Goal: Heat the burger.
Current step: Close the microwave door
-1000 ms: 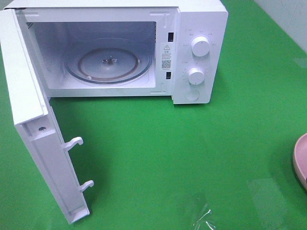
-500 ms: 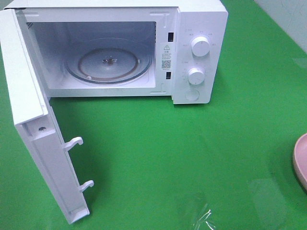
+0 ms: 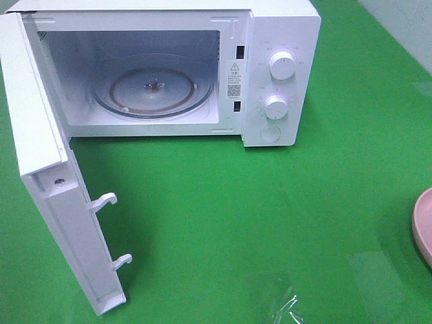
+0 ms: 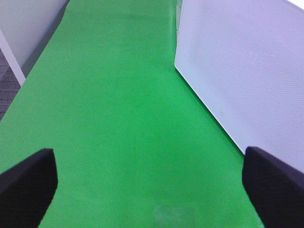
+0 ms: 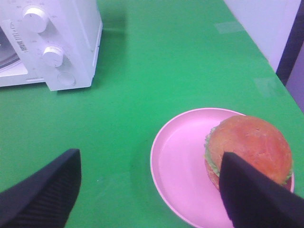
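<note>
The burger (image 5: 249, 147), with a golden-brown bun and a green lettuce frill, sits on the pink round plate (image 5: 178, 166) in the right wrist view. Only the plate's edge (image 3: 424, 226) shows at the right border of the exterior high view; the burger is out of that view. My right gripper (image 5: 152, 194) is open above the plate's near side, one dark finger (image 5: 256, 197) overlapping the burger in view. My left gripper (image 4: 149, 185) is open over bare green cloth, beside the microwave's white side (image 4: 247, 71). Neither gripper shows in the exterior high view.
The white microwave (image 3: 280, 74) stands at the back with its door (image 3: 54, 196) swung wide open to the left. The glass turntable (image 3: 152, 91) inside holds nothing. A scrap of clear film (image 3: 283, 307) lies on the green cloth near the front edge.
</note>
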`<state>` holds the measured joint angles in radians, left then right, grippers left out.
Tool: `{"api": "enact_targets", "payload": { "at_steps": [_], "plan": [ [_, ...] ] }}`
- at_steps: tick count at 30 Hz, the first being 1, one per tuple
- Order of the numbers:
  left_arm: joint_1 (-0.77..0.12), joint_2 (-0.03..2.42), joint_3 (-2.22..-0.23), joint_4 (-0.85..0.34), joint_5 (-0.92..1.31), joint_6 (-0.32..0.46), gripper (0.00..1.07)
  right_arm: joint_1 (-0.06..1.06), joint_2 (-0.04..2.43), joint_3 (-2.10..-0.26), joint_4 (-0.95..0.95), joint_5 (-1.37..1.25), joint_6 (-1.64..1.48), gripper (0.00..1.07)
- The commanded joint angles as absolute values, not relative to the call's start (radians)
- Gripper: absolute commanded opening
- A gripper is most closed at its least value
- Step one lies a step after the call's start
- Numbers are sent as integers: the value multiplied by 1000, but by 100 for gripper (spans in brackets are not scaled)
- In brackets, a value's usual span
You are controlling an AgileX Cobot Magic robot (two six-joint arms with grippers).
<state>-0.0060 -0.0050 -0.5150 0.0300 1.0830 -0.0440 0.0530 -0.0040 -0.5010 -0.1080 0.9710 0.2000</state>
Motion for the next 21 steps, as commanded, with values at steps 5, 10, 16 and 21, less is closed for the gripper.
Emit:
{"api": "enact_targets", "payload": {
  "at_steps": [5,10,16,21],
  "plan": [
    [-4,-10,-516,32,1069,-45,98,44,-32,-497,-72,962,144,76],
    [-4,-10,-516,32,1069,-45,98,44,-32,-497,-72,961,144,76],
    [-4,-10,-516,32,1069,-45,98,44,-31,-497,-72,961,144,76],
    [-4,-10,-516,32,1069,-45,98,44,-31,-497,-72,961,144,76]
  ]
}}
